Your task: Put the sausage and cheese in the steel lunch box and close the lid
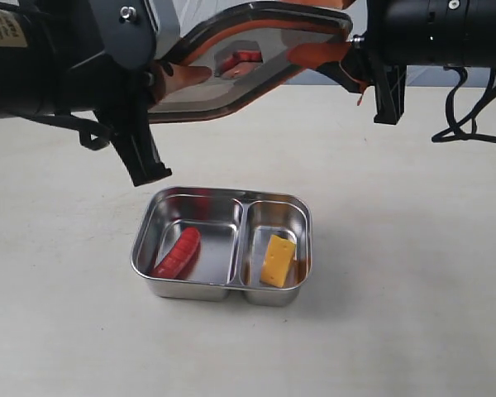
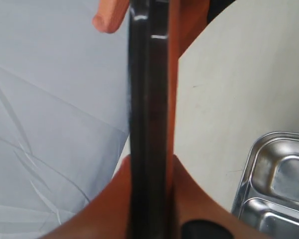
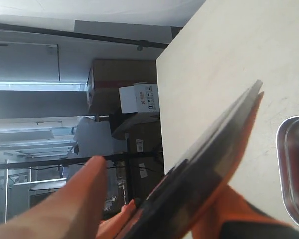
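Note:
The dark smoky lid (image 1: 256,50) hangs tilted above the table, its orange valve (image 1: 240,59) showing. My left gripper (image 1: 178,76) is shut on the lid's left end; the left wrist view shows the lid (image 2: 149,99) edge-on between the orange fingers (image 2: 194,199). My right gripper (image 1: 335,45) stands open at the lid's right end: one finger (image 3: 84,199) is well apart from the lid (image 3: 209,159), the other lies under it. Below, the steel lunch box (image 1: 223,195) holds the sausage (image 1: 178,251) in its left compartment and the cheese (image 1: 278,260) in its right.
The box stands alone on the pale table (image 1: 413,248). Black cables (image 1: 471,107) trail from the right arm at the far right. Beyond the table's edge are cardboard boxes (image 3: 124,84) and shelving. A corner of the box (image 2: 269,169) shows beside the left gripper.

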### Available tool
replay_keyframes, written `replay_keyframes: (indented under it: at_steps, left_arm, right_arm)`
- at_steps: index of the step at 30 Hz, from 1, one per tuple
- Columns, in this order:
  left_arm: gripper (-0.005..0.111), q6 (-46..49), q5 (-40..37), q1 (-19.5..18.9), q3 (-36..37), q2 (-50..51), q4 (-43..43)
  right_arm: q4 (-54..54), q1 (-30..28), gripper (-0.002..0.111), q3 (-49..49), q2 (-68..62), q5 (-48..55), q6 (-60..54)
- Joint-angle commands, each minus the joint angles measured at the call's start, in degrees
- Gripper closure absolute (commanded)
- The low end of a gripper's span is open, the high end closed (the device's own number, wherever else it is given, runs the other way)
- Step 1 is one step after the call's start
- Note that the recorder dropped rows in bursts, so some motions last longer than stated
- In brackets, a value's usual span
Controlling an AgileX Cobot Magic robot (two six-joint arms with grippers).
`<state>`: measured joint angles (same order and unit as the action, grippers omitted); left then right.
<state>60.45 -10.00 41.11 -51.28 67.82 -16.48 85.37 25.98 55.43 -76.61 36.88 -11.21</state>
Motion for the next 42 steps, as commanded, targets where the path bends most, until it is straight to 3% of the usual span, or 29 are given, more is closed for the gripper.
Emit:
replay_keyframes:
  at_steps: [1,3,4,10,16,18,28,31,35,39,42]
  left_arm:
    - [0.107,-0.22,1.02,0.74,-0.19,-0.48,0.25]
    - [0.107,-0.22,0.73,0.74,-0.19,-0.48,0.38]
    - [0.107,-0.22,0.32,0.74,-0.19,-0.48,0.67]
    - [0.100,0.05,-4.51,0.74,-0.19,-0.48,5.87]
    - [0.059,0.05,-7.13,0.74,-0.19,-0.48,6.11]
    - [0.052,0.05,-7.13,0.74,-0.19,-0.48,5.85]
    - [0.049,-0.96,-16.04,0.74,-0.19,-1.94,8.33]
    - [0.049,-7.13,-18.23,0.74,-0.19,-4.16,11.81]
    - [0.049,-22.54,-21.50,0.74,-0.19,-8.46,19.18]
    - [0.049,-37.42,-26.05,0.74,-0.19,-11.85,26.28]
    - [0.049,-43.84,-29.07,0.74,-0.19,-12.96,26.05]
  right_arm:
    - [-0.70,-0.25,0.084,0.28,0.31,0.41,-0.89]
    - [-1.44,-0.25,0.105,0.28,0.31,0.41,-0.89]
    - [-1.55,-0.25,0.109,0.28,0.31,0.18,-0.89]
    - [-1.55,-0.25,0.108,0.28,0.31,-1.39,-1.93]
    - [-1.55,-0.25,0.108,0.28,0.31,-2.16,-2.32]
    - [-1.55,-0.25,0.108,0.28,0.31,-3.11,-2.53]
    - [-2.63,-0.25,0.109,0.28,0.31,-6.63,-8.52]
    - [-6.81,-1.44,0.109,0.28,0.31,-6.45,-8.84]
    - [-10.80,-5.24,0.109,0.28,0.31,-3.91,-10.06]
    - [-13.33,-11.48,0.109,0.28,-0.28,4.24,-16.72]
    - [-13.20,-14.79,0.109,0.28,-2.09,12.33,-19.49]
